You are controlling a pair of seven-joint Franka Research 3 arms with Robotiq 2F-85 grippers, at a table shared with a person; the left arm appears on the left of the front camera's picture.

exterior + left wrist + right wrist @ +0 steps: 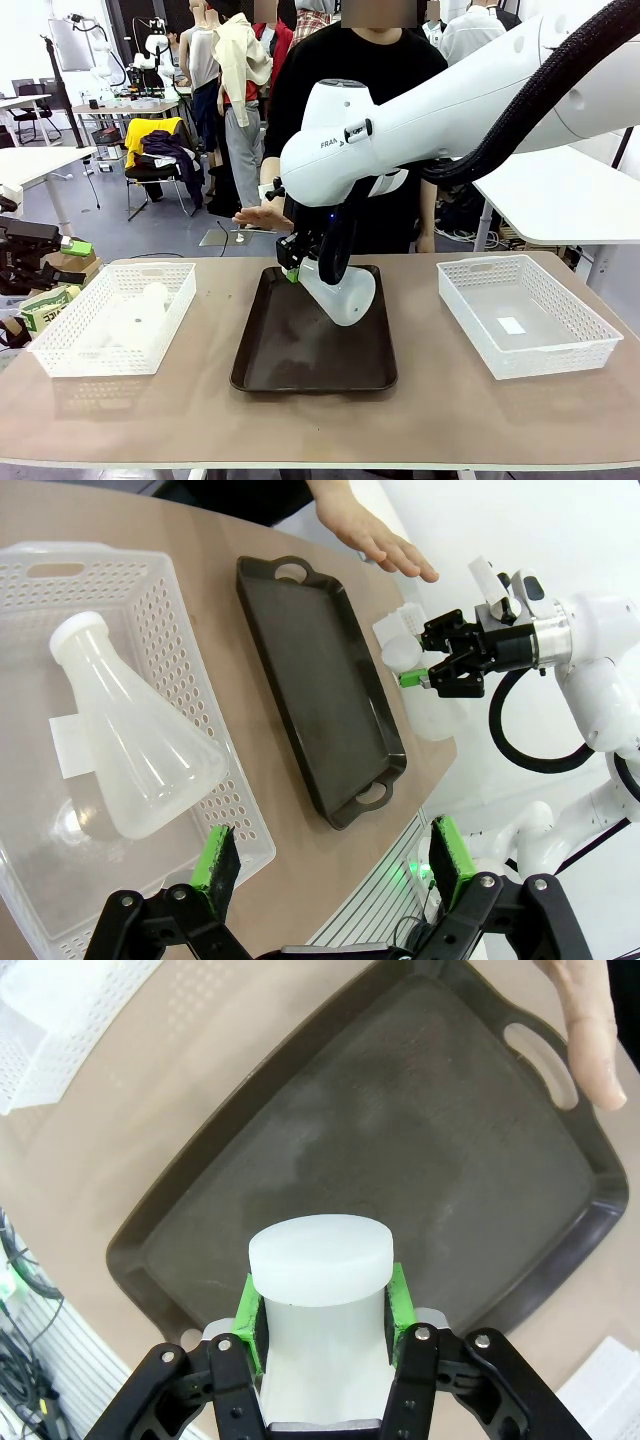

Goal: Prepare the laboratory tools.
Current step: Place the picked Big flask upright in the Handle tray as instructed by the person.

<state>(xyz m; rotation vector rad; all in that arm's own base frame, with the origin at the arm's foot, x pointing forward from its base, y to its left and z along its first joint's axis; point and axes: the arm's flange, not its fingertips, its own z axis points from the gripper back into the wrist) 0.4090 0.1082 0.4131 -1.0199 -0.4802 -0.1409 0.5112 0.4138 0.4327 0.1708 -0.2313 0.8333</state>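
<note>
1. The right hand (pixel 322 1310) pinches the narrow neck of a translucent frosted-white conical flask (pixel 320 1250), with a green pad pressed on each side just below the rim.
2. That flask (pixel 347 292) hangs tilted over the far half of the dark brown rectangular tray (pixel 300 355). Its long axis slants, the neck up toward the robot's left and the wide base down toward the right. Whether the base touches the tray cannot be told.
3. The tray's floor (pixel 400 1140) is open on all sides of the flask, out to the raised rim and handle cut-outs.
4. A person's open palm (pixel 262 215) hovers just beyond the tray's far edge.
5. The left hand (pixel 332 865) hovers with its fingers spread wide, gripping nothing, off the outer side of the left white mesh plastic basket (pixel 200 680).
6. A second frosted-white conical flask (pixel 130 750) lies on its side in that basket, neck toward the far side.
7. The right white mesh plastic basket (pixel 560 362) stands well apart from the tray.
</note>
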